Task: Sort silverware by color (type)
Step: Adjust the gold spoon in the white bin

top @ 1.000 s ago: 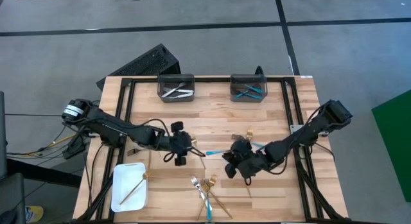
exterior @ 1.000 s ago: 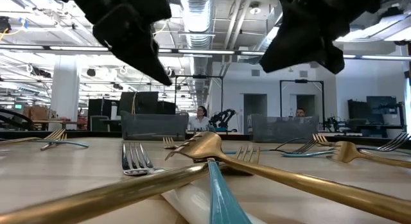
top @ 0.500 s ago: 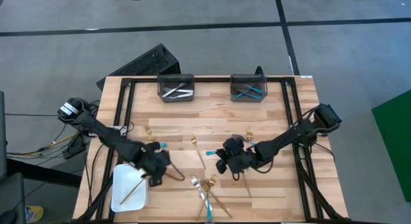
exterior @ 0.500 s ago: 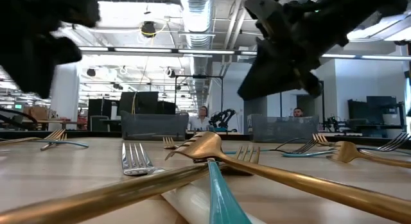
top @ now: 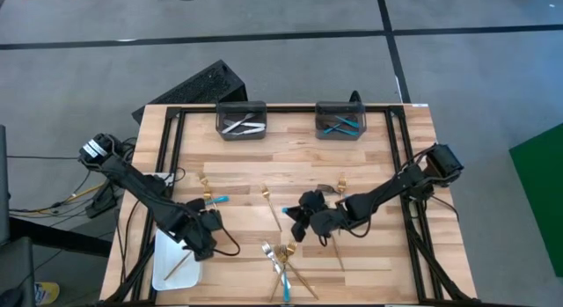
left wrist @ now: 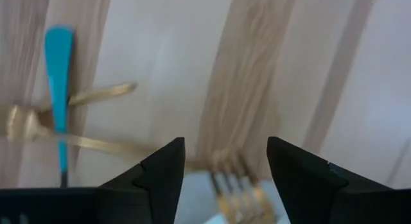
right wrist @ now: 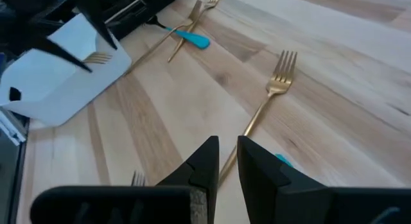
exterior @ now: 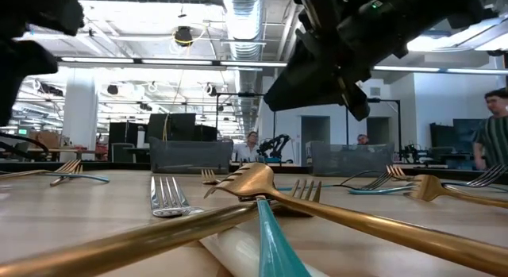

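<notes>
Wooden bench top, pale planks: left gripper (top: pixel 204 239) now hangs with its fingers spread apart and empty over the right edge of the white tray (top: pixel 161 263) at the front-left corner, where a gold fork (top: pixel 183 258) lies, so I judge one gold piece delivered. A second ago this gripper was mid-bench; it has since swung left and forward to the tray. Right gripper (top: pixel 297 221), fingers nearly together with nothing visible between them, has crept left toward the loose gold fork (top: pixel 272 209) mid-bench; mixed forks (top: pixel 283 263) remain at the front edge.
</notes>
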`<state>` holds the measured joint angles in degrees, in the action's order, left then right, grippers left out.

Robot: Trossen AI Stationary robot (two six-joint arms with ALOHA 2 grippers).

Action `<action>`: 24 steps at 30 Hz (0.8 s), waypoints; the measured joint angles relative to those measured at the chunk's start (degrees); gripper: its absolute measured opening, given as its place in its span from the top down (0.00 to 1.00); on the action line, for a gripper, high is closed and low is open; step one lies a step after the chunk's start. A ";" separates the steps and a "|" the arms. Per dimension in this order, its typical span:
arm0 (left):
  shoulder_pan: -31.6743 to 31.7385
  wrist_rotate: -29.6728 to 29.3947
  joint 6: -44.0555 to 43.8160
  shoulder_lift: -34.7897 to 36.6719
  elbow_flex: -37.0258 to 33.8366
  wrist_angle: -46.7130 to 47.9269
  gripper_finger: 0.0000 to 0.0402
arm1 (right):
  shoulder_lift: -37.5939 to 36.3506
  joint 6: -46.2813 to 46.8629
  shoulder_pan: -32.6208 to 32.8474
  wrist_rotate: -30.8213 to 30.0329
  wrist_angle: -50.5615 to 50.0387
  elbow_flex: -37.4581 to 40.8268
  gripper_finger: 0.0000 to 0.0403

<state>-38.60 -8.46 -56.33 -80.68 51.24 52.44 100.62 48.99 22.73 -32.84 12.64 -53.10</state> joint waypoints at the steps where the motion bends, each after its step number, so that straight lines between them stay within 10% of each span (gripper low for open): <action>1: -0.13 0.41 -0.71 0.00 -0.01 1.15 0.48 | 0.00 0.00 0.19 0.00 -0.04 0.00 0.80; 11: -1.32 0.74 -1.80 0.00 -0.02 2.40 0.52 | 0.00 0.00 0.10 -0.02 -0.13 0.00 0.80; 24: -1.32 0.93 -1.08 0.02 0.02 1.79 0.93 | 0.00 0.04 0.12 -0.02 -0.13 0.00 0.80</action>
<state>-39.92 -7.53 -57.41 -80.66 51.27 54.23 100.62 49.04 22.85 -32.86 12.51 -53.10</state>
